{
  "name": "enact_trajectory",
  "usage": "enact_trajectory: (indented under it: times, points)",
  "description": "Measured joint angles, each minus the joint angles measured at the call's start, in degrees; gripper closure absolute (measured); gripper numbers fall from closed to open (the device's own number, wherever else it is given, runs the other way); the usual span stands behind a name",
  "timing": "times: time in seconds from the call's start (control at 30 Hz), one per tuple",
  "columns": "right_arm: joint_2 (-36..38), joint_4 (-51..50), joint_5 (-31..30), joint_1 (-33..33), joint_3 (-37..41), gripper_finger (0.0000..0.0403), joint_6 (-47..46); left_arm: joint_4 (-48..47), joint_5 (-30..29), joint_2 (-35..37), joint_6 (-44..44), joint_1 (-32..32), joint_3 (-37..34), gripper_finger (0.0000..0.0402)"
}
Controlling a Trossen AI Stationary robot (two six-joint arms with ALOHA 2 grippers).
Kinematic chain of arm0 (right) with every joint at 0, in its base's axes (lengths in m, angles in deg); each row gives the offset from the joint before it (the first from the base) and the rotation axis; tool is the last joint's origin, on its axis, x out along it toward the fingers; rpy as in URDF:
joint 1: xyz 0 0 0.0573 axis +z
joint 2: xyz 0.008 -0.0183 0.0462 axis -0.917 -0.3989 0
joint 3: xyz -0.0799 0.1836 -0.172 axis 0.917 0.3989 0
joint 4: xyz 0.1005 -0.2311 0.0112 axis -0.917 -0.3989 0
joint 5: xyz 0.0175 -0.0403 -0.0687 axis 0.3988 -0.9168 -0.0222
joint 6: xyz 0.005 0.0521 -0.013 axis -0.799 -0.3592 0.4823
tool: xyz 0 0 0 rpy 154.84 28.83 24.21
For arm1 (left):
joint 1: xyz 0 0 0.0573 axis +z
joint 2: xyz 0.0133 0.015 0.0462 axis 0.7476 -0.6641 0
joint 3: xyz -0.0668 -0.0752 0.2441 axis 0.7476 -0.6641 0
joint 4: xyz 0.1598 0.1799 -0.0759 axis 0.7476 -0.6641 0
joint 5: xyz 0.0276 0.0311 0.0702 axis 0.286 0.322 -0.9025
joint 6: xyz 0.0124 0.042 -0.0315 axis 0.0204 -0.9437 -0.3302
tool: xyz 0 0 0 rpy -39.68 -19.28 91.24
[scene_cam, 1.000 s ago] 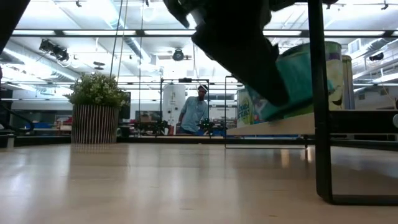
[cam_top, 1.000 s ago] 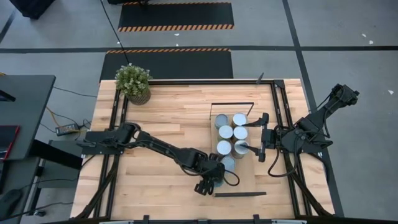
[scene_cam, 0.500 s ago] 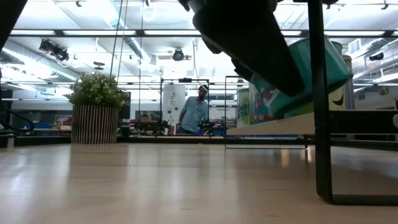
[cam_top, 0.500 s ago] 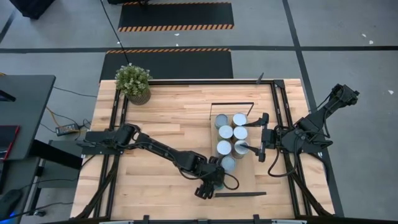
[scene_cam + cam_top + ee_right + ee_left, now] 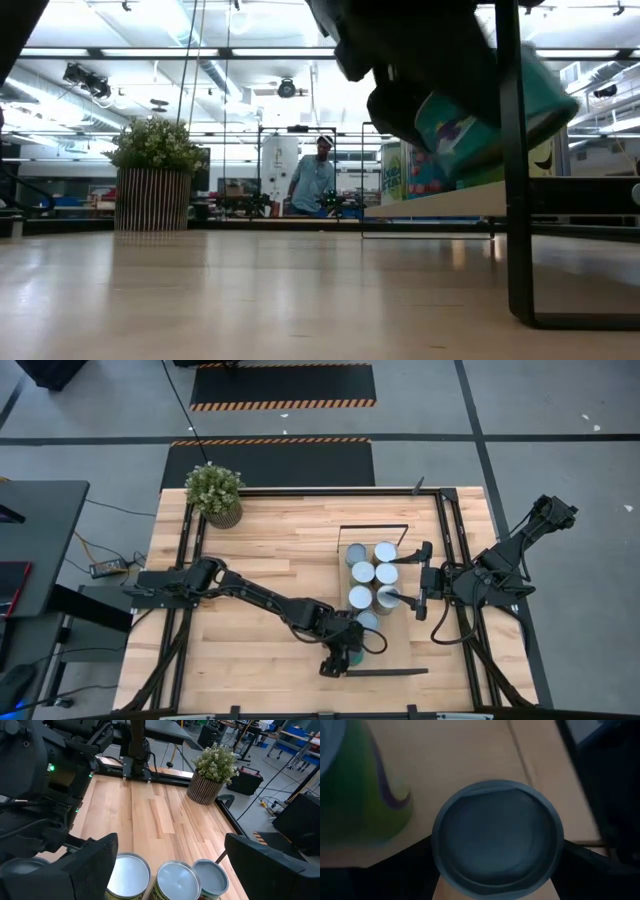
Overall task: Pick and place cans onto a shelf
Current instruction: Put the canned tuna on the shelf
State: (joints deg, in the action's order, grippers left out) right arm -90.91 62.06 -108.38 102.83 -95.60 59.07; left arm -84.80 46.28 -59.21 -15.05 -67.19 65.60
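Observation:
Several cans (image 5: pixel 363 572) with pale round tops stand upright in two rows on the light-wood shelf (image 5: pixel 400 640), which has black frames at its short ends. My left gripper (image 5: pixel 342 652) is at the shelf's near end, shut on one more can (image 5: pixel 497 837), which shows teal and tilted in the low view (image 5: pixel 490 110). My right gripper (image 5: pixel 421 577) is open and empty at the shelf's right side, level with the rows. Its wrist view shows three can tops (image 5: pixel 177 880) in front of it. My left gripper pinches the can's side wall (image 5: pixel 439 865) between its two fingers, one on each side just below the rim. The fingers come from above. The can has its low edge at the shelf board (image 5: pixel 440 205) and is tilted.
A potted plant (image 5: pixel 214 492) stands at the table's far left corner. A green-labelled can (image 5: pixel 365 780) stands close beside the held one. The shelf's black end frame (image 5: pixel 510 160) rises near the held can. A person (image 5: pixel 312 180) stands in the room beyond the table.
My left gripper has gone a little toward the table's right and near edges with the can. The can has tipped further over and its low edge stays at the shelf board. My right gripper has kept still.

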Motion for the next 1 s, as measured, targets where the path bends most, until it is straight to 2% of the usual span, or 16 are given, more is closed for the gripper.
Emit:
enact_trajectory:
  times: [0.27, 0.83, 1.0]
  points:
    - [0.0, 0.2, 0.0, 0.0, 0.0, 0.0028, 0.0, 0.8, 0.8, 0.0, 3.7, 0.3, 0.0, 0.0085]
    - [0.0, 0.2, 0.0, 0.0, 0.0, 0.0028, 0.0, 1.5, 1.5, 0.0, 2.5, 0.0, 0.0, 0.0081]
    - [0.0, 0.2, 0.0, 0.0, 0.0, 0.0028, 0.0, 1.0, 2.2, 0.0, 2.3, 0.0, 0.0, 0.0031]
